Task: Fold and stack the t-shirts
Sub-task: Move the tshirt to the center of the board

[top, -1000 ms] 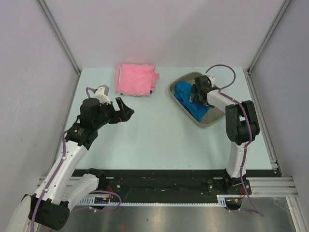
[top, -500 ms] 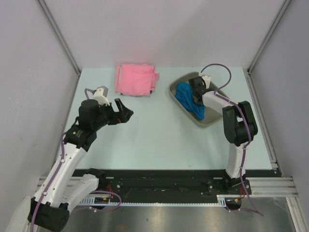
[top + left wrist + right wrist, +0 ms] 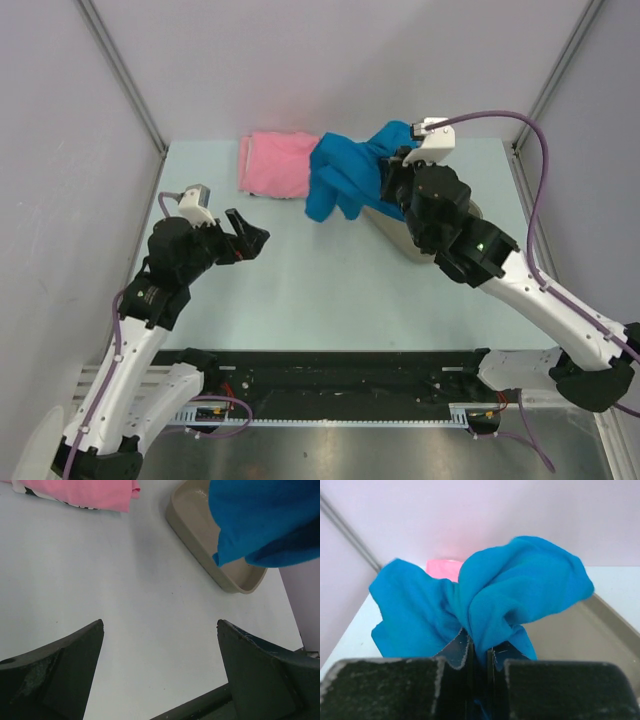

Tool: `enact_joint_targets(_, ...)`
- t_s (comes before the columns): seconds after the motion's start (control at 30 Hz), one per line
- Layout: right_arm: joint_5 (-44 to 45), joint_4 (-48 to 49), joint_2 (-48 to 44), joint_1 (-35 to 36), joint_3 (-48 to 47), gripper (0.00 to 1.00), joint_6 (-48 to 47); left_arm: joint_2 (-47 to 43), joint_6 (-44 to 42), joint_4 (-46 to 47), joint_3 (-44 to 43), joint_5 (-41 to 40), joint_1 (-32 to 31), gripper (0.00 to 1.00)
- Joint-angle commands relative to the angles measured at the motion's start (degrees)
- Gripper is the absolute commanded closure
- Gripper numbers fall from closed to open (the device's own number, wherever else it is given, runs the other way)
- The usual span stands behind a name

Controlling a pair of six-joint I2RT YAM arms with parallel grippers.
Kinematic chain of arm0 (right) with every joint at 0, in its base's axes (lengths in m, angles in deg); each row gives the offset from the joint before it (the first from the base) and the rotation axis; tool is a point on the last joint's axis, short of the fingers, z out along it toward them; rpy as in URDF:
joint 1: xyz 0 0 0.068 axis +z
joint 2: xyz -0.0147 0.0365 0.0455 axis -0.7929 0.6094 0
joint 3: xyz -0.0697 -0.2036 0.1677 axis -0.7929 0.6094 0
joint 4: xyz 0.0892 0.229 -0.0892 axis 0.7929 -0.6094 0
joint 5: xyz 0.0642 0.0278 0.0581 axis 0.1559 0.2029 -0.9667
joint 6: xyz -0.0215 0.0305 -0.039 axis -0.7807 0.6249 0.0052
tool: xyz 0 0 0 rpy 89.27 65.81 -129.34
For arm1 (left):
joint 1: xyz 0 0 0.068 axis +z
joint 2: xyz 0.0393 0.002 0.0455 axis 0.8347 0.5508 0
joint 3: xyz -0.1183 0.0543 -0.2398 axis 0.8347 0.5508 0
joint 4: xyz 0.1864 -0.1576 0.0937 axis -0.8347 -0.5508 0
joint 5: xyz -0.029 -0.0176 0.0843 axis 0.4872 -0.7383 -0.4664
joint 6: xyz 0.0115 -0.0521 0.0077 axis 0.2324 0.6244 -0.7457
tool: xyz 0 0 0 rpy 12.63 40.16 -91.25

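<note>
Your right hand (image 3: 479, 656) grips the bunched blue t-shirt (image 3: 345, 175) aloft near the tray (image 3: 192, 537). Your left hand (image 3: 160, 626) is spread wide, empty — the pink t-shirt (image 3: 275, 165) lies on the bench (image 3: 330, 290).

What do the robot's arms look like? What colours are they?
The left arm and right arm are white tubes with chunky black joints, each trailing a thin purple cable. The left gripper and right gripper have flat black fingers.

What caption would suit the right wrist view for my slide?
Right gripper shut on the crumpled bright blue cloth t-shirt, held clear of the grey-beige plastic tray; pink cloth t-shirt behind.
</note>
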State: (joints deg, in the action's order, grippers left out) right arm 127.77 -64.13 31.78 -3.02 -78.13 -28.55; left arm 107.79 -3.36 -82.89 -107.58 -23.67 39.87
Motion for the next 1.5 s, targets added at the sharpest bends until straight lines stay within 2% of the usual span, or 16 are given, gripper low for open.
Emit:
enact_joint_targets(0.0, 3.7, -8.8, -0.5, 5.9, 1.5, 1.0, 2.8, -2.7, 2.5, -0.4, 0.0, -0.8, -0.1, 0.0)
enact_joint_targets(0.07, 2.3, -11.3, 0.0, 7.1, 3.9, 1.0, 5.2, -3.1, 3.3, -0.3, 0.3, -0.6, -0.1, 0.0)
enact_joint_targets(0.1, 2.1, -14.1, 0.6, 7.4, 4.9, 0.9, 6.8, -3.4, 3.5, -0.2, 0.3, -0.4, -0.1, 0.0)
enact_joint_targets(0.13, 1.9, -15.3, 1.4, 7.5, 6.3, 0.64, 8.8, -3.4, 3.9, -0.1, 0.5, -0.3, -0.2, 0.0)
enact_joint_targets(0.17, 2.3, -17.1, 2.3, 7.5, 7.1, 0.19, 11.1, -3.7, 4.2, 0.5, 0.8, 0.2, -0.1, 0.0)
enact_joint_targets(0.2, 2.5, -20.0, 4.4, 7.4, 9.0, 0.01, 12.5, -3.8, 4.4, 0.6, 1.0, 0.8, -0.1, 0.0)
enact_joint_targets(0.27, 2.8, -21.8, 5.7, 8.0, 10.7, 0.0, 16.0, -3.9, 4.9, 1.0, 1.6, 1.4, -0.1, 0.0)
enact_joint_targets(0.43, 4.0, -18.7, 2.2, 8.0, 16.2, 0.0, 17.0, -3.3, 5.0, 2.3, 2.9, 3.9, -0.2, 0.0)
enact_joint_targets(0.6, 1.5, -16.2, 4.0, -2.3, 16.2, 0.0, 13.6, 2.6, 4.7, 6.0, 3.5, 6.7, -1.1, 0.0)
enact_joint_targets(0.67, 0.1, -15.1, 6.0, -6.1, 16.3, 0.0, 12.9, 6.1, 4.4, 8.1, 3.3, 6.2, -3.4, 0.0)
enact_joint_targets(0.8, -4.4, -16.6, 8.9, -19.2, 16.2, 0.0, 15.9, 14.3, 3.8, 11.5, 0.3, 4.0, -10.7, 0.0)
enact_joint_targets(0.93, -5.6, -16.7, 7.4, -24.1, 18.4, 0.0, 17.0, 26.7, 2.6, 12.3, -9.7, 2.6, -16.8, 0.0)
enact_joint_targets(1.1, 0.3, -17.9, 1.6, -25.2, 21.6, 0.0, 18.3, 44.8, 4.6, 10.8, -22.8, 2.4, -24.0, 0.0)
enact_joint_targets(1.2, 0.5, -18.4, -1.6, -27.8, 24.2, 0.0, 18.7, 52.8, 8.3, 7.6, -34.8, 2.3, -29.0, 0.02)
enact_joint_targets(1.33, 0.8, -19.8, -6.2, -32.2, 26.4, 0.0, 20.2, 65.2, 17.1, 3.0, -42.3, -0.5, -33.7, 0.06)
enact_joint_targets(1.47, -0.8, -20.1, -11.6, -37.3, 28.2, 0.0, 21.7, 71.5, 26.3, 3.7, -46.2, 1.3, -35.6, 0.1)
